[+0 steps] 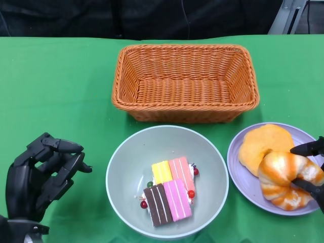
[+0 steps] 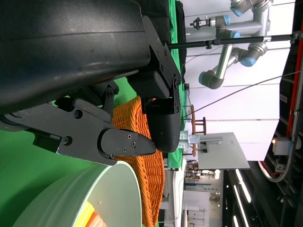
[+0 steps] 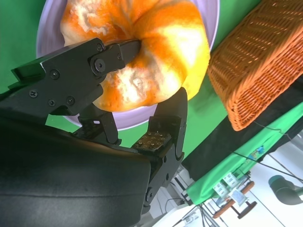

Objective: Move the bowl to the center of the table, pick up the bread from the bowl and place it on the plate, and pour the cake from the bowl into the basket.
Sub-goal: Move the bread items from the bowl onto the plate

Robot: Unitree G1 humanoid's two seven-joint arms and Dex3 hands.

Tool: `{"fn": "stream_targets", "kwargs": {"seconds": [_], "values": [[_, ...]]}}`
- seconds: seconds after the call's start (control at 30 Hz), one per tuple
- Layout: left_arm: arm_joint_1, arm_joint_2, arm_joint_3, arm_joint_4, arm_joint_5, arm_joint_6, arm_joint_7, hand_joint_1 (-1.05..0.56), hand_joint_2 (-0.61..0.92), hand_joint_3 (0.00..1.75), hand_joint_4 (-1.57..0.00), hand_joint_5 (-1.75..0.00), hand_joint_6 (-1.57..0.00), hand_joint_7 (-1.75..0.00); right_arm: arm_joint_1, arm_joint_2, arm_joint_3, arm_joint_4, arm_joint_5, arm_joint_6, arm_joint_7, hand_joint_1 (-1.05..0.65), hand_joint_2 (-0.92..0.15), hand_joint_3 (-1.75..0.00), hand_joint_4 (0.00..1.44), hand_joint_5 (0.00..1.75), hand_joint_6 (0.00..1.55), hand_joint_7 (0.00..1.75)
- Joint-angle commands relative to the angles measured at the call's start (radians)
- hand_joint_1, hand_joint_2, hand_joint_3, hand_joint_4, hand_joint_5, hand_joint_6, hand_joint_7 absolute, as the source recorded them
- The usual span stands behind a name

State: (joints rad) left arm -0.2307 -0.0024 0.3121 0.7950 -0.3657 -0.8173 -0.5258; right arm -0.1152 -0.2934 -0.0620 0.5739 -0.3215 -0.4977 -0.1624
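In the head view the pale green bowl (image 1: 167, 181) sits at the lower centre of the frame on the green tablecloth (image 1: 55, 86). Inside it, toward its lower middle, lies the cake (image 1: 168, 191): yellow, pink and brown striped slices packed together, with small red berries at their edges. Directly above the bowl, in the upper centre, stands the orange wicker basket (image 1: 185, 82), its near wall just beside the bowl's far rim.

At the lower right lies the lilac plate (image 1: 244, 182). A flat round orange bun (image 1: 262, 143) rests on its upper part, and the glazed, twisted bread (image 1: 286, 178) lies on its lower right part, touching the bun. The right hand (image 1: 312, 173) comes in from the right edge and grips that bread, one black finger above it and another below; the right wrist view shows the fingers (image 3: 94, 59) pressed against the loaf over the plate.

The left hand (image 1: 43, 174) hovers at the lower left, well apart from the bowl, fingers loosely curled and spread, holding nothing.
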Motion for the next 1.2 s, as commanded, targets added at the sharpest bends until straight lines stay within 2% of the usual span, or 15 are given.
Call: {"fn": "stream_targets", "kwargs": {"seconds": [0.03,0.37,0.5,0.57,0.6,0.67,0.73,0.87,1.2], "values": [[0.010,0.016,0.001,-0.009,-0.012,-0.009,-0.015,-0.17,0.92,0.32,-0.81,-1.40,-0.83,-1.15,-0.009,-0.026,0.003,0.053,0.006,-0.023,-0.016,-0.08,-0.92,-0.18,0.60,1.70,0.78,0.82],[0.013,0.013,0.006,-0.001,-0.016,-0.013,-0.027,-0.20,0.92,0.31,-0.81,-1.35,-0.84,-1.11,-0.032,-0.021,0.013,0.121,0.011,-0.053,-0.045,-0.09,-0.92,-0.19,0.60,1.70,0.79,0.78],[0.014,0.013,0.007,0.003,-0.022,-0.013,-0.041,-0.19,0.92,0.32,-0.80,-1.37,-0.83,-1.13,-0.036,-0.015,0.016,0.143,0.010,-0.075,-0.078,-0.12,-0.92,-0.15,0.58,1.64,0.80,0.68],[0.015,0.011,0.008,0.001,-0.025,-0.011,-0.046,-0.21,0.92,0.31,-0.80,-1.37,-0.83,-1.11,-0.036,-0.016,0.019,0.145,0.009,-0.077,-0.084,-0.13,-0.92,-0.13,0.59,1.18,0.81,0.46],[0.014,0.011,0.008,0.002,-0.026,-0.012,-0.047,-0.21,0.92,0.31,-0.80,-1.37,-0.83,-1.11,-0.032,-0.018,0.023,0.134,0.002,-0.068,-0.089,-0.13,-0.92,-0.13,0.60,1.09,0.82,0.42],[0.012,0.012,0.008,0.005,-0.025,-0.016,-0.048,-0.21,0.92,0.30,-0.80,-1.37,-0.83,-1.10,-0.025,-0.020,0.027,0.112,-0.008,-0.054,-0.096,-0.12,-0.92,-0.09,0.68,0.52,0.80,0.16],[0.013,0.014,0.005,0.006,-0.021,-0.018,-0.045,-0.21,0.92,0.30,-0.80,-1.36,-0.84,-1.10,-0.022,-0.021,0.032,0.103,-0.024,-0.056,-0.113,-0.12,-0.92,-0.07,0.69,0.31,0.77,0.06],[0.017,0.011,0.003,0.010,-0.015,-0.018,-0.035,-0.19,0.92,0.31,-0.81,-1.36,-0.85,-1.11,-0.011,-0.021,0.039,0.079,-0.049,-0.043,-0.143,-0.19,-0.92,-0.03,0.63,0.17,0.67,0.00],[0.013,0.011,0.003,0.019,-0.021,-0.021,-0.044,-0.21,0.92,0.30,-0.80,-1.35,-0.83,-1.11,0.005,-0.043,0.055,0.034,-0.109,-0.026,-0.172,-0.44,-0.92,-0.01,0.46,0.03,0.45,0.00]]}}
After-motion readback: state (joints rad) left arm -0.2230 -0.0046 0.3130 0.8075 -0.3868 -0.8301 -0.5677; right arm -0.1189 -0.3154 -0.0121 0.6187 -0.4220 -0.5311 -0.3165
